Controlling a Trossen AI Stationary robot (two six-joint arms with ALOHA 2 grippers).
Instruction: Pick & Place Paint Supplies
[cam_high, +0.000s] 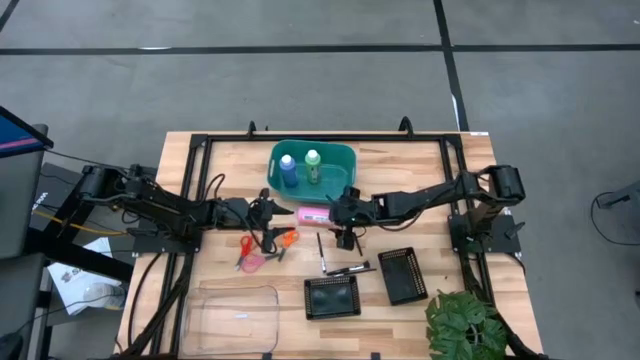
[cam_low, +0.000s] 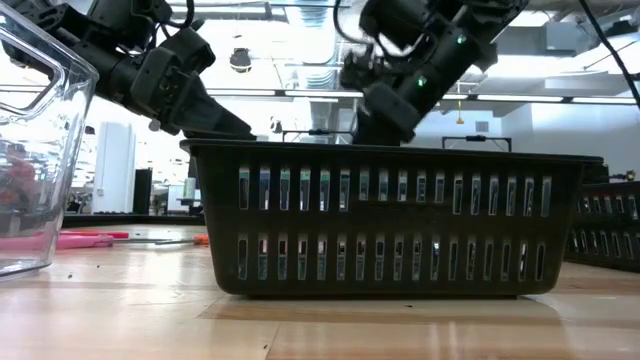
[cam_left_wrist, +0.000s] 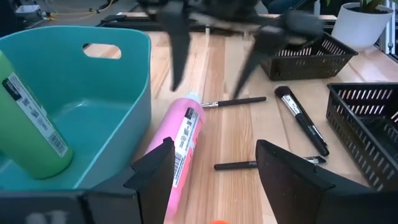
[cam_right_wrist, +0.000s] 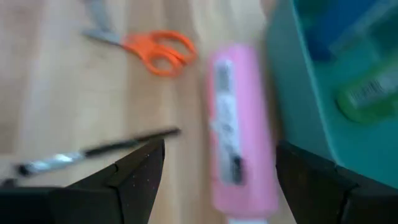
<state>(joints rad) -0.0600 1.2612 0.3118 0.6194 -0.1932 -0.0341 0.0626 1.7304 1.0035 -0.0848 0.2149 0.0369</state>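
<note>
Pink bottle (cam_right_wrist: 239, 124) lies on counter (cam_high: 420, 160) beside teal basket (cam_high: 340, 158). Right gripper (cam_right_wrist: 217, 168) jaws spread above; straddle bottle's cap end. Left gripper (cam_left_wrist: 211, 168) spread, near.

Standing inside the teal plastic basket (cam_high: 338, 158) at the table's far middle: blue bottle (cam_high: 288, 168) left, green bottle (cam_high: 313, 164) right. Lying just in front of that basket, on the wooden table (cam_high: 420, 160): pink bottle (cam_high: 313, 214). Farther forward and left: orange-handled scissors (cam_high: 287, 238). Forward and right: thin dark brushes (cam_high: 346, 269), then two black mesh trays (cam_high: 404, 276).
</note>
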